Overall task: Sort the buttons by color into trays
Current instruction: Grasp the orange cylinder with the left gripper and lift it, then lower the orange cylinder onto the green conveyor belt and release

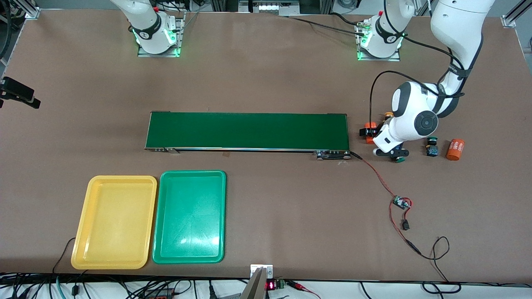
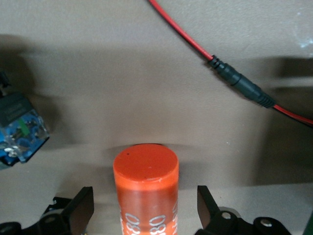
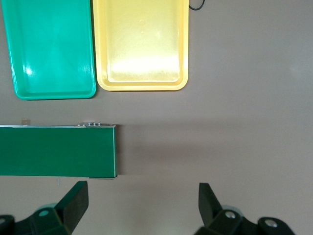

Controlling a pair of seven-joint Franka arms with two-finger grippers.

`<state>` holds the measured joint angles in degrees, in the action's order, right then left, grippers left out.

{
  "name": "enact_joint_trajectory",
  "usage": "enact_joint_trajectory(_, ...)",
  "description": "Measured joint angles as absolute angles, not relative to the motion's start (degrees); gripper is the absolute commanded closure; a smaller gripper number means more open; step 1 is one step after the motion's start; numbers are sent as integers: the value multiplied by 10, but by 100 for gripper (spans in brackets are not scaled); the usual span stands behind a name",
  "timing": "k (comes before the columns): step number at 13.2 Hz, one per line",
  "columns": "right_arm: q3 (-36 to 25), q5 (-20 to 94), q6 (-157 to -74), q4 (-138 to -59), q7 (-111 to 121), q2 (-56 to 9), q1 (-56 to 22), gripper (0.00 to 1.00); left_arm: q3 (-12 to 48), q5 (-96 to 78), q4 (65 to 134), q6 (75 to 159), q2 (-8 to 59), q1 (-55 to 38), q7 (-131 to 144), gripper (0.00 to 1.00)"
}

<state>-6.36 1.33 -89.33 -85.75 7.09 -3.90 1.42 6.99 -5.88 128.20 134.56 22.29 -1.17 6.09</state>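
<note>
The yellow tray (image 1: 114, 222) and green tray (image 1: 190, 216) lie empty nearest the camera. The left hand (image 2: 145, 208), spread, straddles an orange cylinder (image 2: 145, 188); buttons (image 1: 432, 146) lie just beside it, toward that arm's end. The right hand (image 3: 144, 204), spread, waits over bare tabletop (image 3: 234, 142).

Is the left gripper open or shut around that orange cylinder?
Open. In the left wrist view the left gripper has its dark fingers standing apart on either side of the orange cylinder with white numerals, touching neither side.
</note>
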Motion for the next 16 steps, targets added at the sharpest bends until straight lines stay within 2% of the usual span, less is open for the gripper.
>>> enact_joint_trajectory(2,-64,13,-893,-857,71,-39,14,0,76,-59,1282,1344,223,-12,102,83)
enact_joint_trajectory(5,-64,13,-893,-857,71,-39,14,0,92,-59,1275,1334,219,-12,120,96)
enact_joint_trajectory(7,-64,13,-893,-857,71,-39,14,0,93,-58,1246,1286,204,-11,93,98)
enact_joint_trajectory(11,-64,13,-893,-857,71,-39,14,0,93,-20,1120,1132,182,-9,-9,99)
enact_joint_trajectory(16,-64,13,-893,-857,71,-39,14,0,165,8,1100,1106,193,-50,-134,97)
